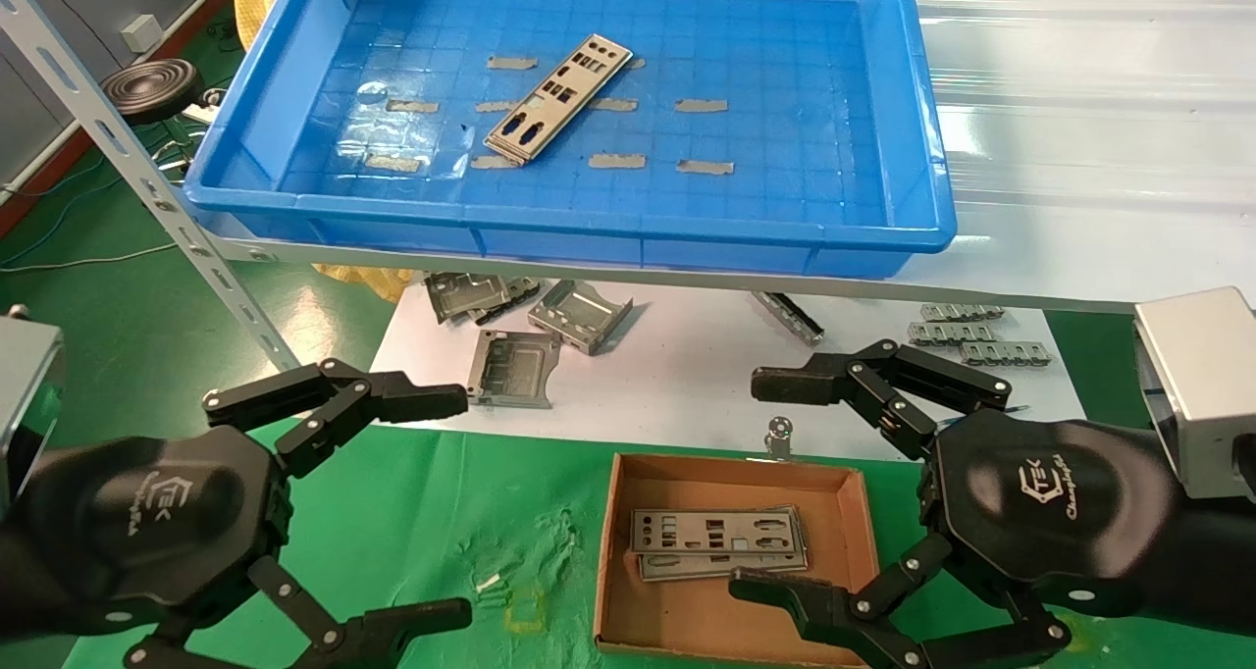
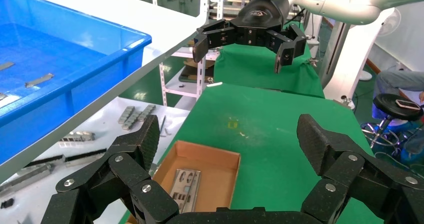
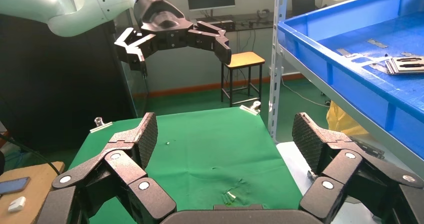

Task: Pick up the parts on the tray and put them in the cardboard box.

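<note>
Tray: parts left on floor. Box: parts inside. L gripper and R gripper both spread wide, empty, above green mat.

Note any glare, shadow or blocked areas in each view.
Head view: glare washes the white shelf and sheens the tray floor; the right hand overlaps the cardboard box. Left wrist view: the left hand fills the foreground. Right wrist view: backdrop dark at left, no glare.

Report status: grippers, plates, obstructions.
Left gripper, right gripper: open, empty, low over green mat. Punched silver-grey metal plates remain in blue plastic tray; others in brown cardboard box. Nothing blocking.
</note>
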Robot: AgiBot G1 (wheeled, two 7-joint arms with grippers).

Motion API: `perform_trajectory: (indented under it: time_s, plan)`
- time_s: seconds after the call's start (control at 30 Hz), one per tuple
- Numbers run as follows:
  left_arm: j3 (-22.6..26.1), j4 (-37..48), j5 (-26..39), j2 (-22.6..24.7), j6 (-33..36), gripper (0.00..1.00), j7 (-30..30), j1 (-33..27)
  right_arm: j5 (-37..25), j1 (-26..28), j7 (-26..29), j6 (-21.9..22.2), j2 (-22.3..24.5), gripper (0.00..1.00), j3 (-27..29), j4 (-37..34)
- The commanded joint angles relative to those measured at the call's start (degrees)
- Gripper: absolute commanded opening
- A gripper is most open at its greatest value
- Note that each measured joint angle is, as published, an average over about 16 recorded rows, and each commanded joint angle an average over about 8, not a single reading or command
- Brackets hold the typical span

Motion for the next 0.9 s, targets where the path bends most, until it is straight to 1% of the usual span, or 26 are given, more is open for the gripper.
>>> perform_trajectory:
  time_s: [0.03, 0.77, 0.8, 0.9]
  plan:
    - [0.0, 0.0, 0.0, 0.0, 0.0, 1.00, 0.0, 0.0, 0.0, 0.0, 0.0, 0.0, 0.0, 1.00, 0.0, 0.0]
    - [0.0, 0.0, 0.0, 0.0, 0.0, 1.00, 0.0, 0.0, 0.0, 0.0, 0.0, 0.0, 0.0, 1.00, 0.0, 0.0]
    - [0.0, 0.0, 0.0, 0.0, 0.0, 1.00, 0.0, 0.0, 0.0, 0.0, 0.0, 0.0, 0.0, 0.97, 0.0, 0.0]
    - [0.0, 0.0, 0.0, 0.0, 0.0, 1.00, 0.0, 0.0, 0.0, 0.0, 0.0, 0.0, 0.0, 0.60, 0.0, 0.0]
